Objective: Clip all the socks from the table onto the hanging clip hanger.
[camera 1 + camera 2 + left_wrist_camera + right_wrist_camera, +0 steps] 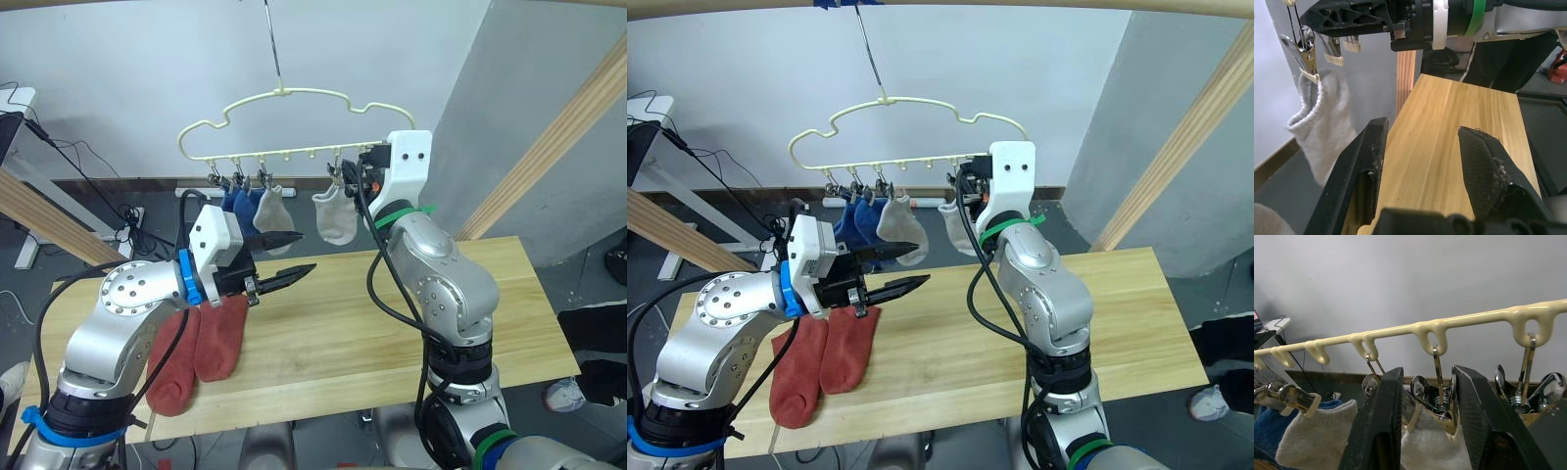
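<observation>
While its two black fingers are spread apart with nothing between them, the left gripper point(284, 257) is held above the table point(392, 313), pointing toward the middle of the pale wood. Just below and behind that gripper, two rust-red socks point(201, 348) are laid side by side on the tabletop near its left front edge, touching each other. The right gripper point(1422, 431) is raised to the clip hanger point(294, 122), its fingers parted around a metal clip point(1437, 401) from which a light grey sock point(336, 217) hangs; whether the fingers press on the clip cannot be told. Along the hanger's lower bar, toward the robot's left, a second light grey sock point(269, 208) is clipped, and beside it two blue socks point(240, 204) are hung close together. The pale-yellow hanger is suspended by its metal hook point(272, 44) over the far side of the table.
</observation>
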Robot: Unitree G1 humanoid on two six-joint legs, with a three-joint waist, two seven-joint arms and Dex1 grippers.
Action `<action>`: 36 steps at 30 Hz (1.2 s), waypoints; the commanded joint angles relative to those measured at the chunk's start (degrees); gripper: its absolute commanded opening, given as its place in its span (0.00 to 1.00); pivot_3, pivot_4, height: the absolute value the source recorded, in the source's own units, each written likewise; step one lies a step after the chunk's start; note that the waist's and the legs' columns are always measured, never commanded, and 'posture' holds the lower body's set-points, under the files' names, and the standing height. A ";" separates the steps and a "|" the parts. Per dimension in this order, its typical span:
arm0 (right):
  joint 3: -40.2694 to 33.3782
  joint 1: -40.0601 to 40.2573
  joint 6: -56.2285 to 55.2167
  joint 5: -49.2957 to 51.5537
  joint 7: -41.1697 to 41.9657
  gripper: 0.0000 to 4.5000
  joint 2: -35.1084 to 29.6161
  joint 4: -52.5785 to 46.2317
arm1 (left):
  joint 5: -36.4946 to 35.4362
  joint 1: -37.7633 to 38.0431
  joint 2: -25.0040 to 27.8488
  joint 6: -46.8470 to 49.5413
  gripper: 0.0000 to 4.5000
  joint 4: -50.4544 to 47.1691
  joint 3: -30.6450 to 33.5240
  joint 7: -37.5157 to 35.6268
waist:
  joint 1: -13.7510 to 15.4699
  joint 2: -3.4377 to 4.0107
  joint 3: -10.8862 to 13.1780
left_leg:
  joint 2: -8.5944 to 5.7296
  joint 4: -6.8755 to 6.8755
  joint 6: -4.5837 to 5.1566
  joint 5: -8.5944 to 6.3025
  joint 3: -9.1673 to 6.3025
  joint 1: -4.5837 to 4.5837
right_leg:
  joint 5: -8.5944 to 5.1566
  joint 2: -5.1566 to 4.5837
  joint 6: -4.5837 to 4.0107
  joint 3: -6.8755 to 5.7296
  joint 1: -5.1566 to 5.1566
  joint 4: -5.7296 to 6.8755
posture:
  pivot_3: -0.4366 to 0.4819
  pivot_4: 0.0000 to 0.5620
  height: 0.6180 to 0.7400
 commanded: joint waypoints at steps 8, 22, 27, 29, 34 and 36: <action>3.32 2.40 -4.93 -1.89 -2.71 0.36 3.23 -2.20 | 0.06 -0.29 -0.12 -0.26 0.55 -2.28 0.14 0.61 | -0.01 -0.01 -0.01 | 0.00 0.00 0.00 0.00 0.00 0.00 | 0.00 0.00 0.00 0.00 0.00 0.00 | 0.35 0.43 1.00; 6.94 5.10 -19.32 -8.22 -4.75 0.36 3.69 4.99 | -0.03 -0.78 0.02 0.52 0.55 -2.92 -0.01 1.17 | 0.02 -0.05 -0.20 | 0.00 0.01 0.00 0.00 0.01 0.00 | 0.00 0.00 0.00 0.01 0.00 0.00 | 0.36 0.42 1.00; 5.82 4.95 -20.53 -8.43 -6.31 0.36 4.33 6.44 | 0.04 -1.00 -0.07 0.32 0.55 -2.63 -0.10 1.02 | 0.02 -0.03 -0.58 | 0.00 0.00 0.00 0.00 0.01 0.00 | 0.00 0.00 0.00 0.00 0.00 -0.01 | 0.35 0.42 1.00; 5.54 4.81 -20.86 -8.06 -6.57 0.36 4.48 6.56 | 0.07 -1.03 -0.08 0.25 0.55 -2.57 -0.09 0.97 | 0.02 -0.04 -0.72 | 0.00 0.00 0.00 0.00 0.01 0.00 | 0.00 0.00 0.00 0.01 0.00 -0.01 | 0.35 0.42 1.00; 5.70 4.45 -20.81 -7.35 -6.39 0.36 4.37 6.61 | 0.24 -0.61 -0.15 -0.62 0.55 -1.73 0.04 0.29 | 0.01 -0.03 -0.76 | 0.00 0.01 0.00 0.00 0.01 0.01 | 0.00 0.01 0.00 0.01 0.01 0.00 | 0.35 0.42 1.00; 5.81 4.51 -20.73 -7.14 -6.43 0.36 4.53 6.45 | 0.42 -0.15 -0.17 -1.54 0.55 -0.90 0.27 -0.31 | 0.01 -0.03 -0.76 | 0.00 0.01 0.00 0.00 0.01 0.01 | 0.00 0.01 0.00 0.01 0.01 0.00 | 0.35 0.42 1.00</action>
